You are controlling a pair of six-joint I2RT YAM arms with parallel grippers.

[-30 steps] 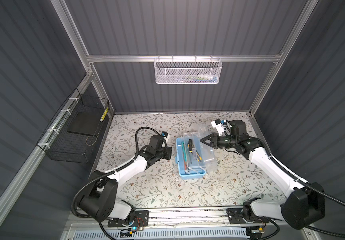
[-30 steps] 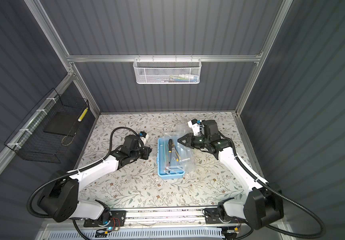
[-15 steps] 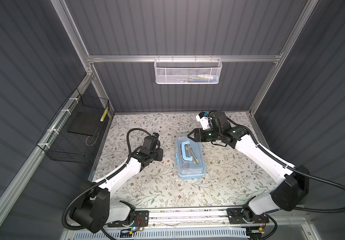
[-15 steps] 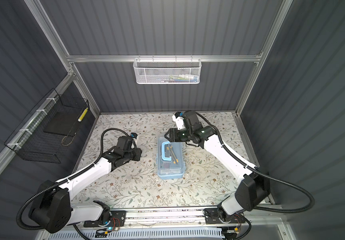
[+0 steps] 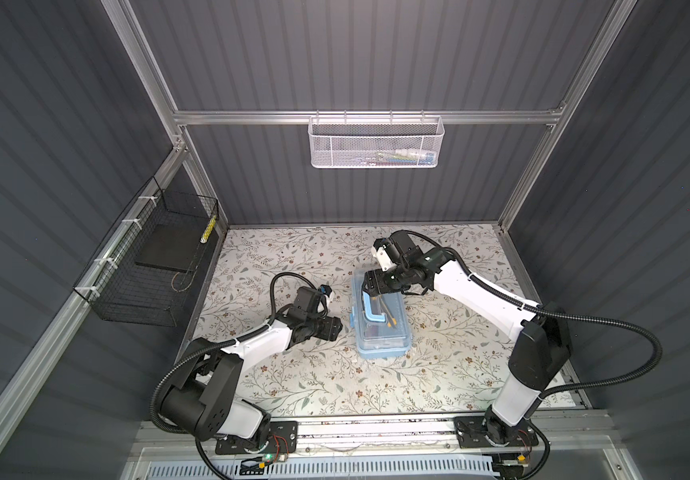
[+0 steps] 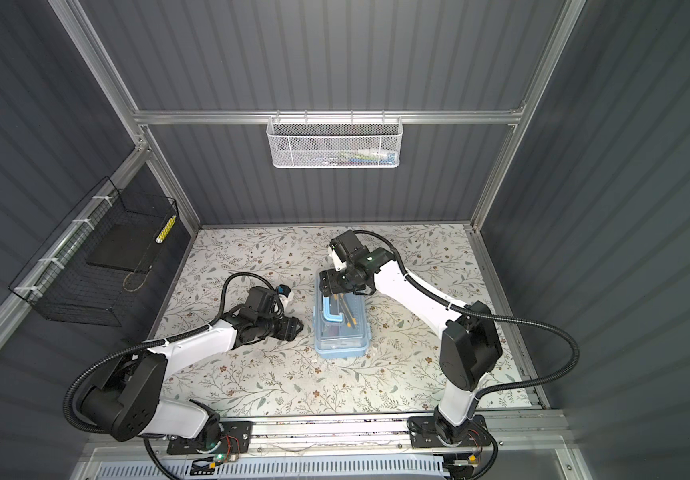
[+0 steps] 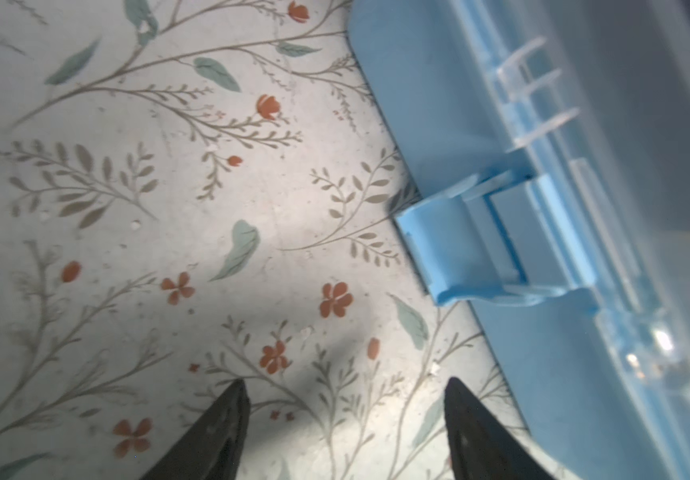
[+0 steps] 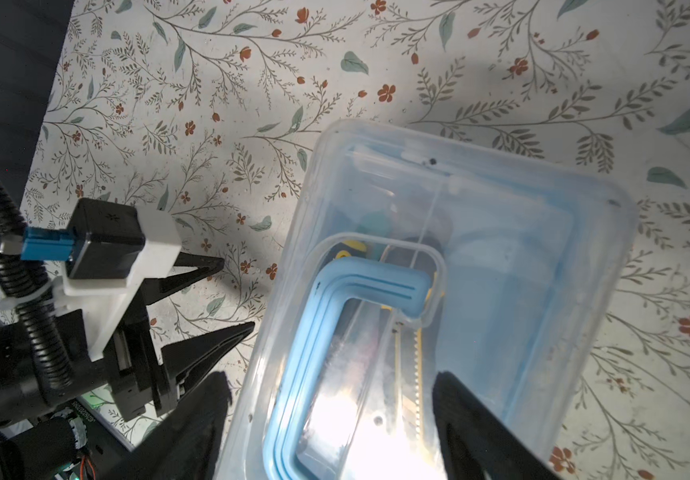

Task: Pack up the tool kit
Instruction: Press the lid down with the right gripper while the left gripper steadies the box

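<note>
The tool kit (image 5: 381,332) (image 6: 341,332), a light-blue box with its clear lid down, lies mid-table. Its pale-blue handle (image 8: 335,299) lies flat on the lid, and yellow and black tools (image 5: 389,316) show through. My left gripper (image 5: 337,328) (image 6: 297,328) (image 7: 345,382) is open and empty just left of the box, low over the mat. It faces the blue side latch (image 7: 447,257), which sticks out from the wall. My right gripper (image 5: 370,286) (image 6: 326,286) (image 8: 328,376) hangs open over the box's far end, holding nothing.
A white mesh basket (image 5: 374,143) with small items hangs on the back wall. A black wire basket (image 5: 148,266) hangs on the left wall. The floral mat (image 5: 318,374) runs to the metal rail (image 5: 376,432) at the front.
The lid, open a second ago, now lies shut on the box. Both grippers have opened. The left one drew back, then returned beside the box.
</note>
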